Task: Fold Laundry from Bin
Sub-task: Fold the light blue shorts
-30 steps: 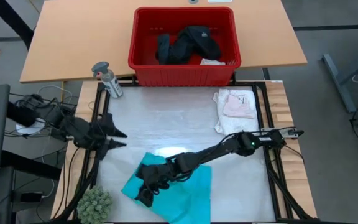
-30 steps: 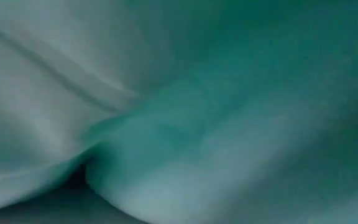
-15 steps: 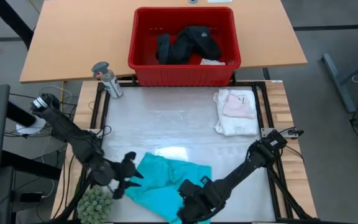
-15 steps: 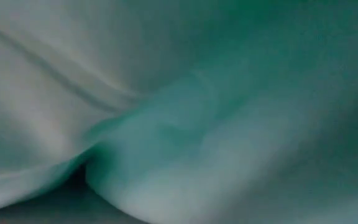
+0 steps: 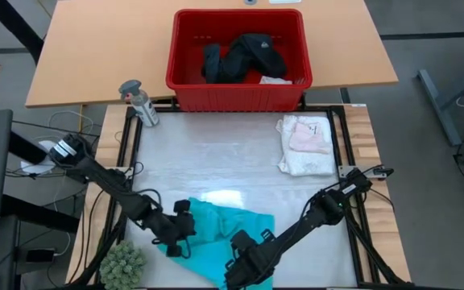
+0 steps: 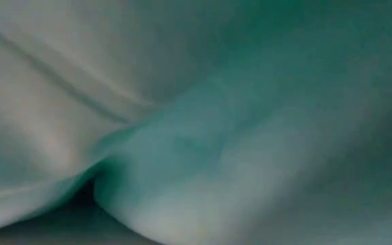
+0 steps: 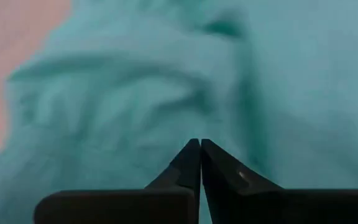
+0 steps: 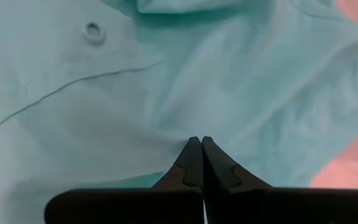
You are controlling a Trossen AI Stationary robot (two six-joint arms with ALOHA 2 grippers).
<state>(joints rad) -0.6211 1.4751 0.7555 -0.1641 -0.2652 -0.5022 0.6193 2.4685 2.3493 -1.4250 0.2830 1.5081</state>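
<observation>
A turquoise shirt (image 5: 220, 235) lies crumpled on the white table top near the front edge. Its cloth also fills the low view (image 6: 216, 150). My left gripper (image 5: 188, 234) is shut at the shirt's left side, and my right gripper (image 5: 241, 269) is shut at its near edge. The red bin (image 5: 185, 89) stands at the far side of the table. In it lies black clothing (image 5: 240, 55) with a small pale piece (image 5: 276, 80) beside it. My left gripper (image 7: 201, 144) comes slanting down from the table's left. Its shut fingertips sit in bunched cloth at the shirt's left side (image 7: 188, 121); they hide whether a fold lies between them. The shirt rests on the table. My right gripper (image 8: 201, 142) points steeply down onto the shirt near its near edge (image 8: 182, 127). Creases run toward the shut fingertips, which hide the pinched spot. The shirt lies on the table, slack.
A folded white and pink pile (image 5: 306, 145) lies at the table's far right. A spray bottle (image 5: 139, 103) stands at the far left corner. A green spiky ball (image 5: 122, 264) sits at the near left corner. Bare table top lies between the shirt and the bin.
My left gripper has come down from the table's left edge toward the right and near side, onto the shirt's left side, and has shut. My right gripper has gone from the shirt's left part to its near edge, toward the table's right, and has tipped steeply downward.
</observation>
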